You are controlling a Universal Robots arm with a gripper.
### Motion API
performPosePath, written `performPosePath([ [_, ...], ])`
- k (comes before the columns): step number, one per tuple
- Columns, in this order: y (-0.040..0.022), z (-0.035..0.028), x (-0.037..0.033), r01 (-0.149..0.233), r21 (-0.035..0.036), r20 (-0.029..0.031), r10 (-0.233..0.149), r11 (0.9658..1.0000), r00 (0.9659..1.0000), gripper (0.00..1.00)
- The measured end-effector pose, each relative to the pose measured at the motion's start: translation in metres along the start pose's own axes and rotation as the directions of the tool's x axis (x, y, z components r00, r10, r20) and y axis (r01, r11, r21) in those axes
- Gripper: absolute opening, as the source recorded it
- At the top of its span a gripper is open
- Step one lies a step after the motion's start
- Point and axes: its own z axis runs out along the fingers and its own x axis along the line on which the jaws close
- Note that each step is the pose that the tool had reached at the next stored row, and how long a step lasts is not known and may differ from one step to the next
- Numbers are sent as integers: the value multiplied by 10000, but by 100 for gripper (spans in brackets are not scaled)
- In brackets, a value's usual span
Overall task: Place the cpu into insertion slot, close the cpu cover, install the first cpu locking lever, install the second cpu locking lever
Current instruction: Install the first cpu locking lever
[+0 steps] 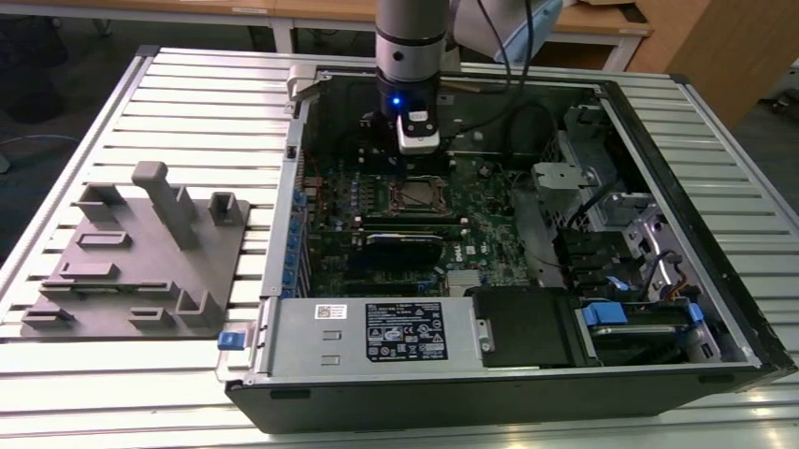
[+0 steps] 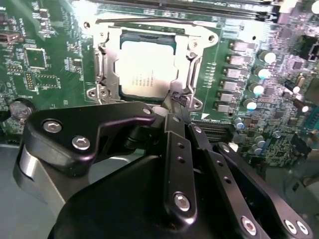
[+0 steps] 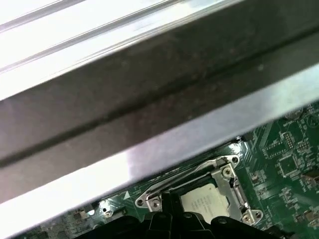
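Slatted table (image 1: 187, 103), grey fixture (image 1: 138, 262), open computer case (image 1: 699, 309) around gripper (image 2: 177, 99).

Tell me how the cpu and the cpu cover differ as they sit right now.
The cpu is a solid flat square with a dull silver-grey top; the cpu cover is a thin shiny metal frame with a large square window. The cpu lies inside the window, while the cpu cover runs around its edges, so the cover is slightly larger. Both are square, metallic and lie flat on the green motherboard, near the gripper.
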Motion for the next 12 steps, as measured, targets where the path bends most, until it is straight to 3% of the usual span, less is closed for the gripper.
performPosePath([
  [12, 60, 11, -133, 884, -49, -12, -884, 9961, 9961, 11],
])
